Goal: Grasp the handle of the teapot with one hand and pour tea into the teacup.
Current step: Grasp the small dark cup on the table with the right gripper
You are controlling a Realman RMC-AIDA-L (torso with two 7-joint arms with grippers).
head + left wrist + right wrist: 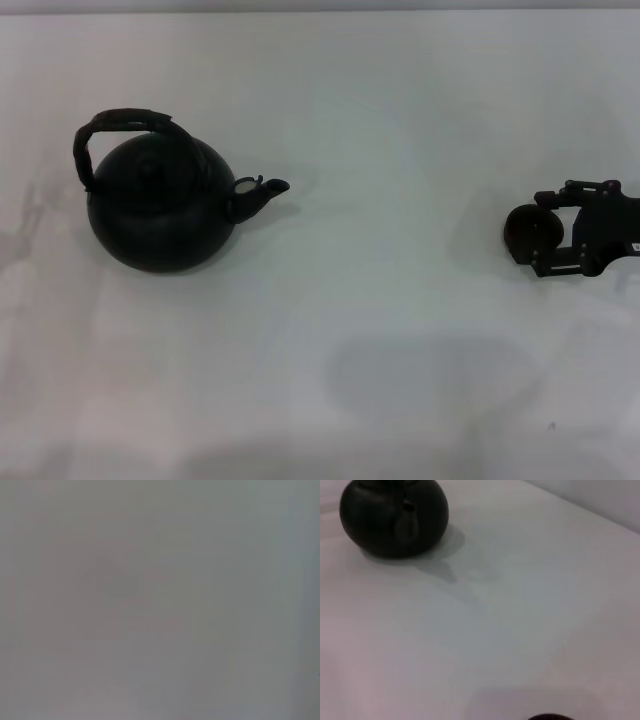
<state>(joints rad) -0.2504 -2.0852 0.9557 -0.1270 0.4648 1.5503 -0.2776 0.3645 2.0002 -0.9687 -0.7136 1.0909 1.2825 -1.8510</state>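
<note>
The black teapot [160,210] stands on the white table at the left, its short spout [265,190] pointing right. Its dark wrapped handle [120,122] arches over the lid, and nothing touches it. The right wrist view also shows the teapot [394,517] from afar. The small dark teacup [520,232] sits at the far right, right at the tip of my right gripper [540,232], which reaches in from the right edge. Only the rim of the teacup [550,717] shows in the right wrist view. My left gripper is out of view; the left wrist view shows only a blank grey surface.
The white table [400,330] stretches bare between teapot and teacup. A faint shadow [430,375] lies on it in front of the middle. The table's far edge [320,10] runs along the top.
</note>
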